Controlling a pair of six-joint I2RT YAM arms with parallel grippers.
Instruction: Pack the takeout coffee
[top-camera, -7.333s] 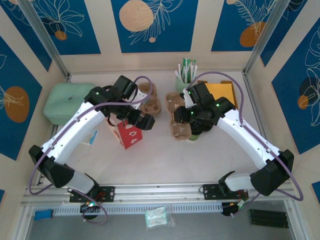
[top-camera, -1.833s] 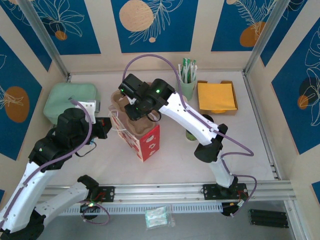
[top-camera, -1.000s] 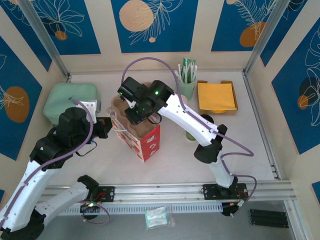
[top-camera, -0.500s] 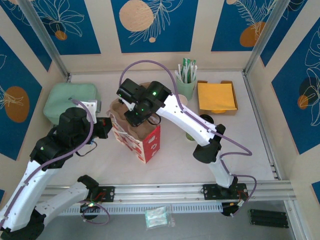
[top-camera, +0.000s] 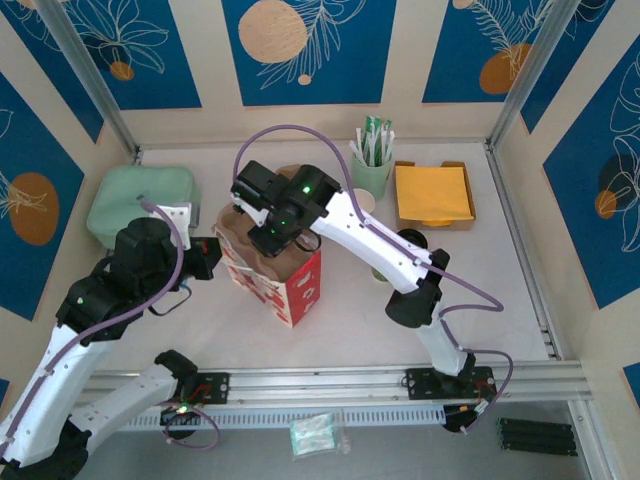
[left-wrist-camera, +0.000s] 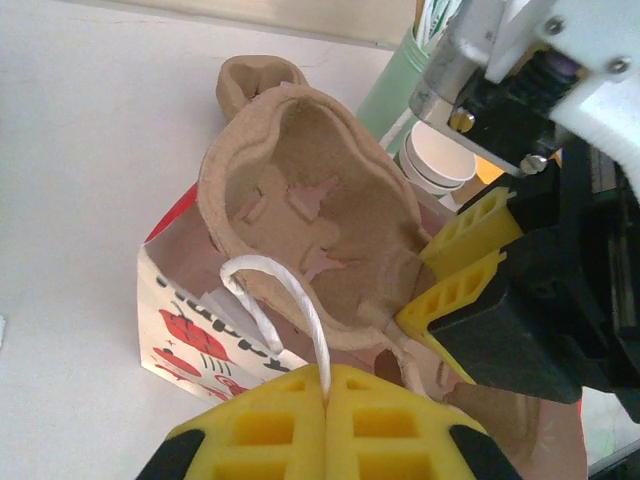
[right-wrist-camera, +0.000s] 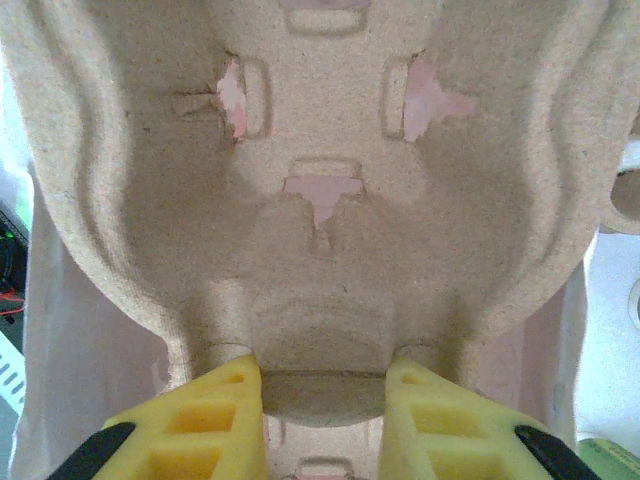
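My left gripper (left-wrist-camera: 327, 378) is shut on the white rope handle (left-wrist-camera: 275, 300) of the red-and-white paper bag (top-camera: 292, 285), at the bag's left side (top-camera: 212, 256). My right gripper (right-wrist-camera: 322, 385) is opening at the edge of the brown cardboard cup carrier (right-wrist-camera: 320, 150), which sits tilted in the bag's open mouth (left-wrist-camera: 310, 210). A white paper cup (left-wrist-camera: 440, 168) stands behind the bag beside the mint tumbler. A round black lid (top-camera: 412, 239) lies on the table right of my right arm, and a green-banded cup (top-camera: 381, 272) peeks out from under that arm.
A mint-green lidded box (top-camera: 138, 203) sits at the back left. The mint tumbler with sticks (top-camera: 374, 165) and a tray of orange napkins (top-camera: 433, 195) stand at the back right. Patterned walls close off three sides.
My right gripper has carried the carrier left and up into the bag's mouth. My left gripper has moved up and shut on the handle.
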